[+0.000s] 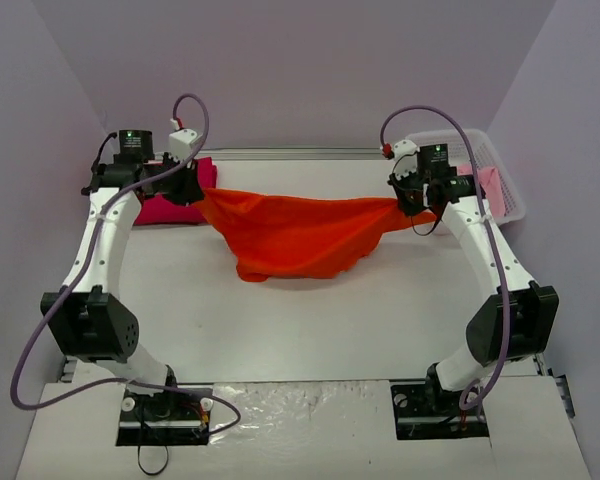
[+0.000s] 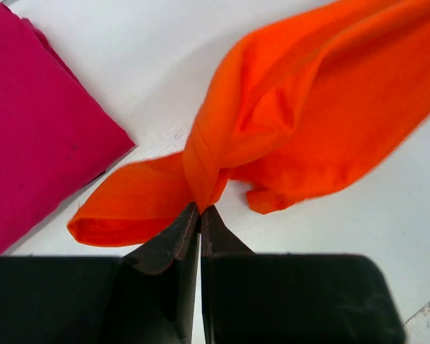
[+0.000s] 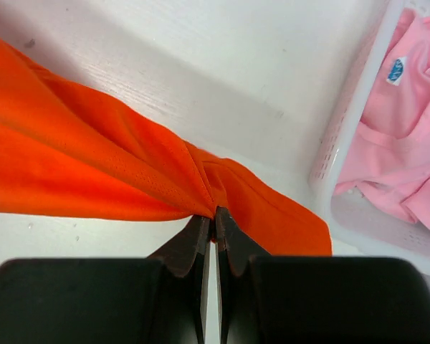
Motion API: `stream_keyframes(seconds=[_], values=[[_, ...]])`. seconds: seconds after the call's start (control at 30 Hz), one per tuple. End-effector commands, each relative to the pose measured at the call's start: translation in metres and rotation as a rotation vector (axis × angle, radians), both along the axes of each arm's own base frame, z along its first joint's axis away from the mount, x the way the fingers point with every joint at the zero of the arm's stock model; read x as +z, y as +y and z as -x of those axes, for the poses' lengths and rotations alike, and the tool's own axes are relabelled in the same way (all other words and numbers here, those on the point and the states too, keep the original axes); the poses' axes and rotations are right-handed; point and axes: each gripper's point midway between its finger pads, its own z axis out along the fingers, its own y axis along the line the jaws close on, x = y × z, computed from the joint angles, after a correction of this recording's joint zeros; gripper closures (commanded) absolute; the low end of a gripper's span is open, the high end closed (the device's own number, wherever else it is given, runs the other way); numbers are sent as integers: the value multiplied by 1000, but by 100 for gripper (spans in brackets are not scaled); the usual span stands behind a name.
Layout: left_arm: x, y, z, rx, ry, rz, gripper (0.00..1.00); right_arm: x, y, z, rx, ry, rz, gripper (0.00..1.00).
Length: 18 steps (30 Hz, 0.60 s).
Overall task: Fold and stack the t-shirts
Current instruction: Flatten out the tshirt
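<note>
The bright orange t-shirt (image 1: 295, 235) hangs stretched between both arms over the back of the table, its lower part sagging onto the surface. My left gripper (image 2: 200, 208) is shut on a bunched hem at the shirt's left end (image 2: 201, 172). My right gripper (image 3: 213, 213) is shut on the gathered right end (image 3: 201, 183). A folded magenta-red t-shirt (image 1: 170, 208) lies flat at the back left, beside the left gripper (image 1: 192, 185); its edge shows in the left wrist view (image 2: 36, 129). The pale pink t-shirt (image 3: 408, 143) lies crumpled in the basket.
The white lattice basket (image 1: 508, 185) stands at the back right, close behind the right gripper (image 1: 412, 198); its wall (image 3: 344, 136) is just right of the orange cloth. Purple walls close in the left, back and right sides.
</note>
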Motion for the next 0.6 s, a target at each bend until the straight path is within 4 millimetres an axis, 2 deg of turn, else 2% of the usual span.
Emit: stream_keyframes(seconds=[0.0,0.03,0.1,0.13,0.23,0.43,0.57], values=[[3,-6,38,-54,5,-60,98,-6,-5,-1,-8,48,15,100],[-8,-5,44,-55,31,-63,98,-8,-4,-1,-5,54,15,100],[-10,-2,50,-48,19,-78,98,-15,-3,0,4,72,13,100],[-18,-1,55,-45,36,-81,98,-18,-4,1,3,79,19,100],[-20,2,59,-35,18,-94,98,-26,-5,4,7,100,31,100],[-14,7,58,0,-13,-108,98,-24,-9,2,1,89,48,100],[6,9,54,35,-90,-104,98,-8,-11,-5,-13,47,53,100]])
